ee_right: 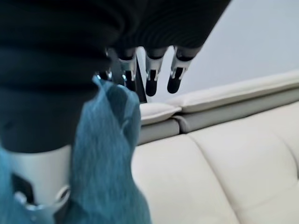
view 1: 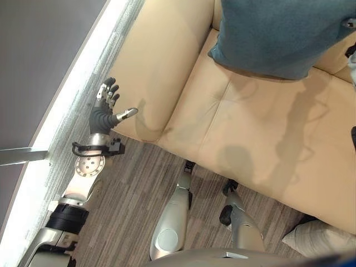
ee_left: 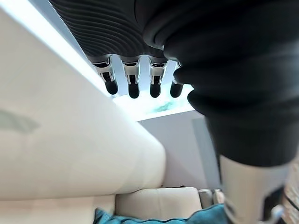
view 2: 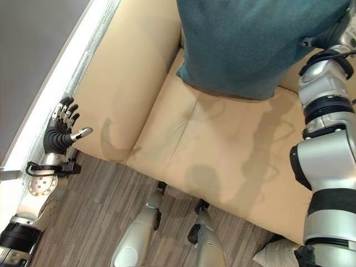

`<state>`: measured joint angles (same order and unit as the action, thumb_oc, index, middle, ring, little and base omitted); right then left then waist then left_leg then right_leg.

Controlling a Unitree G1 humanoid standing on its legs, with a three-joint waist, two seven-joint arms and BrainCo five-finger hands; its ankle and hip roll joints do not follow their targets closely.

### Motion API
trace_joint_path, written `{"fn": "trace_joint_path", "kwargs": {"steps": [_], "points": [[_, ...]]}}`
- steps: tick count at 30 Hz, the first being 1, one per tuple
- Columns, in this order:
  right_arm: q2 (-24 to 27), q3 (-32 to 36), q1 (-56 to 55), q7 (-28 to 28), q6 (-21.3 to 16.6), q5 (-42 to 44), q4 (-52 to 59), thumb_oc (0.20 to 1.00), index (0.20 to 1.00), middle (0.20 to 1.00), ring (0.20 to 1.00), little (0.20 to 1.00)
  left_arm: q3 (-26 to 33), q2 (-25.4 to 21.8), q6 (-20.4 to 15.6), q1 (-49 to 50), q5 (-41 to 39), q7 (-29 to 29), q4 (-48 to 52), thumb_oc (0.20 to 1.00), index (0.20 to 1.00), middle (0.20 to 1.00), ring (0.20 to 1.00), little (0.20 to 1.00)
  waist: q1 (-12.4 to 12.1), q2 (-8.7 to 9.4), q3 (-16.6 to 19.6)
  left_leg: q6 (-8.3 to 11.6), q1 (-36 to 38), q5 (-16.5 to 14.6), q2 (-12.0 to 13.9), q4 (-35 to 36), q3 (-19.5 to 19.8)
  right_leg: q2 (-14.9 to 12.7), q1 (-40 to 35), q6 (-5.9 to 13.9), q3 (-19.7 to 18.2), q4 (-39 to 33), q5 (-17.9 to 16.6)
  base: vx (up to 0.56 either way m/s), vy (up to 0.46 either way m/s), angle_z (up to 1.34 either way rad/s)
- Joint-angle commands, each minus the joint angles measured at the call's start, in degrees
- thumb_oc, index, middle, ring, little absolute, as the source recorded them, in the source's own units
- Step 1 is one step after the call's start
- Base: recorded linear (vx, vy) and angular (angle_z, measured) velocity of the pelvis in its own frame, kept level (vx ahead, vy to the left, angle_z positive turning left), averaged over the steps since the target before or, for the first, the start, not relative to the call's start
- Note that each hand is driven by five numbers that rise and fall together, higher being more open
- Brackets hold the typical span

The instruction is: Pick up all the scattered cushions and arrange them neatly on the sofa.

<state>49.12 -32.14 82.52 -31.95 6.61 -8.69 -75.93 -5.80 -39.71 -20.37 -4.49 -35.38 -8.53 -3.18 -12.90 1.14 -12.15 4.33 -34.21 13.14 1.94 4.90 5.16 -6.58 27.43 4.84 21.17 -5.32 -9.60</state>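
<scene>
We see the left robot hand [view 1: 107, 103] raised beside the sofa's [view 1: 250, 139] armrest, just off its outer front corner, palm toward the sofa, its silver dark-tipped fingers [ee_left: 133, 86] straight and spread with the thumb jutting toward the armrest; it holds nothing. The left arm rises to it from the floor side, over the grey wood-grain floor [view 1: 133, 206].

We see the right arm reaching in over the sofa seat, and its right robot hand [ee_right: 154, 77] is at the teal cushion [view 2: 250, 44] with its fingers spread, the cloth bunched against the dark ribbed cover. The teal cushion rests on the rear of the seat, near the sofa's backrest. It is a soft, matte woven square with a rounded corner.

The sofa is smooth cream leather with stitched seams across its seat cushion. A pale beige cushion [view 1: 322, 238] lies on the floor in front of the sofa, toward its right end.
</scene>
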Motion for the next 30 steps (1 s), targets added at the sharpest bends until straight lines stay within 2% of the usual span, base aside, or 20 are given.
{"fn": "trace_joint_path", "kwargs": {"steps": [1,2,6,7,8,9,10,11,12,19,22,24,30], "points": [[3.4,-5.1,-0.9,1.0,-2.4,-1.1,-1.0,1.000,1.000,1.000,1.000,1.000,2.8,-2.1,-0.4,1.6,-3.9,4.2,4.7,1.000,1.000,1.000,1.000,1.000,-1.6,1.78,3.1,4.60,2.3,-3.4,1.2,0.1,-3.5,-2.6,-2.1,5.66,0.1,0.3,2.7,0.10,-0.028,0.13],[3.4,-5.1,-0.9,1.1,-2.4,-1.1,-1.0,1.000,1.000,1.000,1.000,1.000,2.8,-2.1,-0.4,1.6,-3.9,4.1,4.7,1.000,1.000,1.000,1.000,1.000,-1.5,1.85,3.5,5.04,2.9,-5.0,1.5,0.1,-3.2,-2.2,-2.7,6.07,-0.5,0.3,4.1,0.10,-0.026,0.07],[4.8,-5.7,-2.2,5.2,-4.3,2.0,-1.5,1.000,1.000,1.000,1.000,1.000,5.0,-2.2,0.9,6.4,-4.9,6.3,5.5,1.000,1.000,1.000,1.000,1.000,-1.5,1.93,3.3,4.88,3.7,-5.2,1.4,0.1,-3.2,-2.2,-3.5,6.02,-0.5,0.3,4.2,0.02,-0.005,0.03],[4.8,-5.8,-2.2,5.2,-4.4,2.0,-1.5,1.000,1.000,1.000,1.000,1.000,5.1,-2.2,1.0,6.5,-4.9,6.3,5.6,1.000,1.000,1.000,1.000,1.000,-1.5,1.93,3.4,4.87,3.7,-5.2,1.4,0.1,-3.2,-2.2,-3.5,6.02,-0.6,0.3,4.2,-0.09,0.053,0.04],[5.0,-5.8,-2.5,5.6,-4.7,2.3,-1.4,1.000,1.000,1.000,1.000,1.000,5.0,-2.3,1.2,7.4,-4.9,6.7,5.8,1.000,1.000,1.000,1.000,1.000,-1.5,1.81,3.0,4.32,3.2,-3.6,1.0,0.1,-3.6,-2.6,-3.0,5.66,0.1,0.3,2.7,-0.09,0.051,0.01],[5.2,-5.8,-2.9,5.5,-5.0,2.4,-1.1,1.000,1.000,1.000,1.000,1.000,4.9,-2.4,1.5,8.2,-5.0,7.1,6.0,1.000,1.000,1.000,1.000,1.000,-1.3,1.76,3.1,4.22,3.3,-3.6,0.9,0.1,-3.6,-2.6,-3.1,5.66,0.0,0.3,2.6,0.00,0.000,0.00],[5.5,-5.6,-3.5,5.0,-5.2,2.2,-0.7,1.000,1.000,1.000,1.000,1.000,4.8,-2.4,1.8,8.9,-5.3,7.4,6.2,1.000,1.000,1.000,1.000,1.000,-1.3,1.69,3.5,4.63,4.1,-5.3,1.3,0.1,-3.3,-2.3,-3.8,6.08,-0.5,0.3,4.0,0.08,-0.007,-0.03],[5.8,-5.5,-4.0,4.8,-5.3,2.0,-0.4,1.000,1.000,1.000,1.000,1.000,4.7,-2.5,2.0,9.3,-5.3,7.7,6.6,1.000,1.000,1.000,1.000,1.000,-1.1,1.58,3.6,4.55,4.1,-5.3,1.1,0.1,-3.3,-2.4,-3.9,6.11,-0.6,0.3,3.9,-0.01,0.042,-0.01],[6.5,-4.5,-6.0,3.9,-5.5,1.2,1.3,1.000,1.000,1.000,1.000,1.000,3.8,-2.0,2.6,10.0,-5.6,8.4,6.7,1.000,1.000,1.000,1.000,1.000,-0.9,1.20,3.2,3.98,3.9,-3.8,0.7,0.1,-3.7,-2.9,-3.6,5.75,0.1,0.3,2.5,-0.10,0.074,0.00],[10.9,0.1,-11.3,0.1,-4.7,-2.7,9.1,1.000,1.000,1.000,1.000,1.000,0.3,-0.9,3.8,10.8,-5.8,10.1,6.6,1.000,1.000,1.000,1.000,1.000,0.6,0.60,3.2,3.55,5.0,-4.5,0.2,0.1,-4.1,-3.3,-4.2,5.97,-0.3,0.3,2.4,-0.02,0.014,-0.01],[12.3,4.2,-15.6,-2.1,-4.1,-3.9,13.3,1.000,1.000,1.000,1.000,1.000,-0.6,0.1,4.2,11.3,-5.9,10.3,6.4,1.000,1.000,1.000,1.000,1.000,1.1,0.51,3.3,3.35,5.7,-4.8,0.2,0.1,-4.2,-3.4,-4.9,6.03,-0.3,0.3,2.5,0.00,0.003,-0.01],[12.8,9.5,-21.7,-3.4,-3.8,-4.5,19.3,1.000,1.000,1.000,1.000,1.000,-1.7,0.9,5.0,11.7,-5.4,10.6,5.9,1.000,1.000,1.000,1.000,1.000,2.4,0.29,3.3,3.02,7.2,-5.3,0.3,0.1,-4.4,-3.4,-6.1,6.02,-0.4,0.3,2.6,0.00,0.000,-0.02],[8.6,19.4,-38.0,-2.5,-4.4,-7.5,33.6,1.000,1.000,1.000,1.000,1.000,-1.4,1.2,5.9,13.6,-3.2,10.6,5.9,1.000,1.000,1.000,1.000,1.000,4.6,0.20,3.5,2.39,10.3,-6.5,0.3,0.1,-5.1,-3.5,-8.6,5.87,-0.9,0.3,3.1,0.00,-0.004,-0.12]]}}
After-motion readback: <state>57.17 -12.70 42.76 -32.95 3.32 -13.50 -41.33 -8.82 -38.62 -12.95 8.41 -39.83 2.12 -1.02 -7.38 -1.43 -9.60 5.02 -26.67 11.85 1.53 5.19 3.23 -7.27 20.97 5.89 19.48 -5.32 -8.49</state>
